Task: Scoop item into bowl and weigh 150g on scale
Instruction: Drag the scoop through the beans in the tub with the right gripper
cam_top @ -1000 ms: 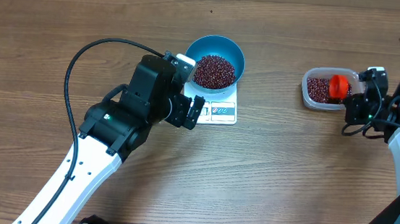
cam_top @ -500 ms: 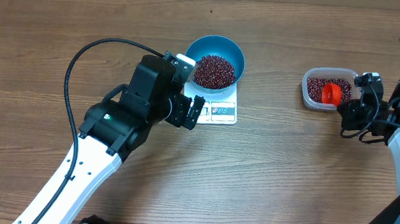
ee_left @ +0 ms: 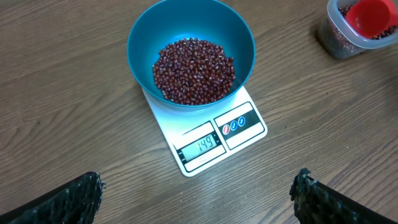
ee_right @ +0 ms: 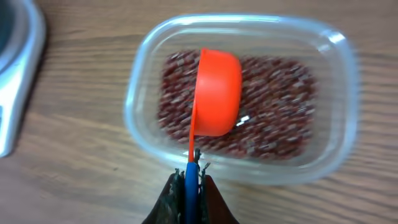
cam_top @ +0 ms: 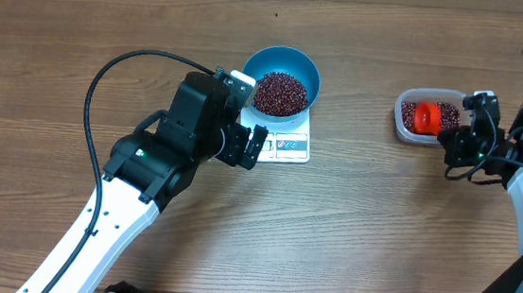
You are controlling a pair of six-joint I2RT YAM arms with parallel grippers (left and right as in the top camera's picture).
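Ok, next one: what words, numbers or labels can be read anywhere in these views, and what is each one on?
"149": on the display of the white scale, left wrist view.
Button panel: three small round symbols, any lettering too small to read.
Overhead view: the same display is too small to read.
Blue bowl, orange scoop, clear tub: no text visible.
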